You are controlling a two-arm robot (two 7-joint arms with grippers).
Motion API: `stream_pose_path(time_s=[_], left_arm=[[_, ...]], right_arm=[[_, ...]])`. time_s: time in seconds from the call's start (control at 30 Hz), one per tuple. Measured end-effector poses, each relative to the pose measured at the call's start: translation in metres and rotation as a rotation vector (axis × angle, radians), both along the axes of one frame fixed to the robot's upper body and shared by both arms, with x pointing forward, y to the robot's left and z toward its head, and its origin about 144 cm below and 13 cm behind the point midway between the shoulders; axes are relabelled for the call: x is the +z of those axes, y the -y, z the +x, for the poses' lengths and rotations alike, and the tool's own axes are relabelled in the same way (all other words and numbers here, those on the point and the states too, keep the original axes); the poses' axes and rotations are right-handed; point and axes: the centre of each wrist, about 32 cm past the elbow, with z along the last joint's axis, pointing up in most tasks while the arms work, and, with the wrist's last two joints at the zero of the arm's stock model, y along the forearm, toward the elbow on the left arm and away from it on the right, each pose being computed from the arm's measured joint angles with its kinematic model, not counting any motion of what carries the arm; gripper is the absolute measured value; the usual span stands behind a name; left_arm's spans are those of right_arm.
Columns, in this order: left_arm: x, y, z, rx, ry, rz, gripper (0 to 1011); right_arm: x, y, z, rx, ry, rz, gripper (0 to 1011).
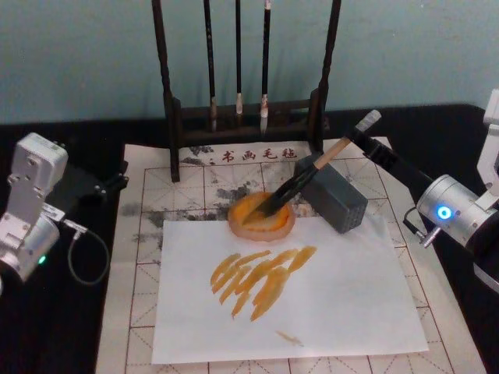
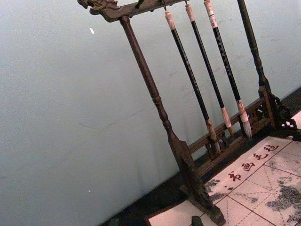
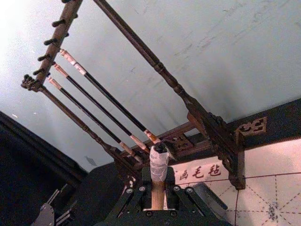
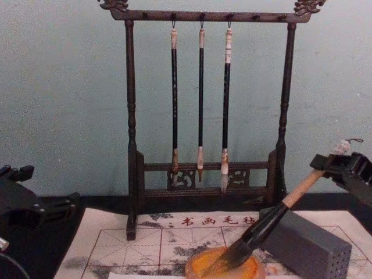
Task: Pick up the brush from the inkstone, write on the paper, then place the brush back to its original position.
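1. The right gripper (image 1: 357, 136) is clamped on the pale upper handle of the brush (image 1: 316, 167), just below its whitish end.
2. From the gripper, the brush slants down and to the left. Its dark tuft rests inside the round dish (image 1: 240, 227), which holds orange liquid.
3. A grey block (image 1: 337, 204) stands below the gripper, beside the dish.
4. A white sheet (image 1: 351, 312) bearing orange strokes lies nearer the robot than the gripper, on the paper (image 1: 148, 234).
5. Beyond the gripper, 3 thin brushes (image 1: 238, 54) hang from the rack (image 1: 164, 70).
6. The left gripper (image 1: 111, 183) is parked far to the left, beside the paper's edge.
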Motion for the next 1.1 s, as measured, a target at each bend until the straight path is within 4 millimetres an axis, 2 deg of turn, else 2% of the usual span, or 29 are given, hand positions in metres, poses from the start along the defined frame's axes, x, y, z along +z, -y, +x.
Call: stream_pose_path(time_s=[1.1], left_arm=[[0.0, 0.0, 0.0, 0.0, 0.0, 0.0, 1001]], right_arm=[[-0.0055, 0.0036, 0.002, -0.024, -0.075, 0.018, 181]])
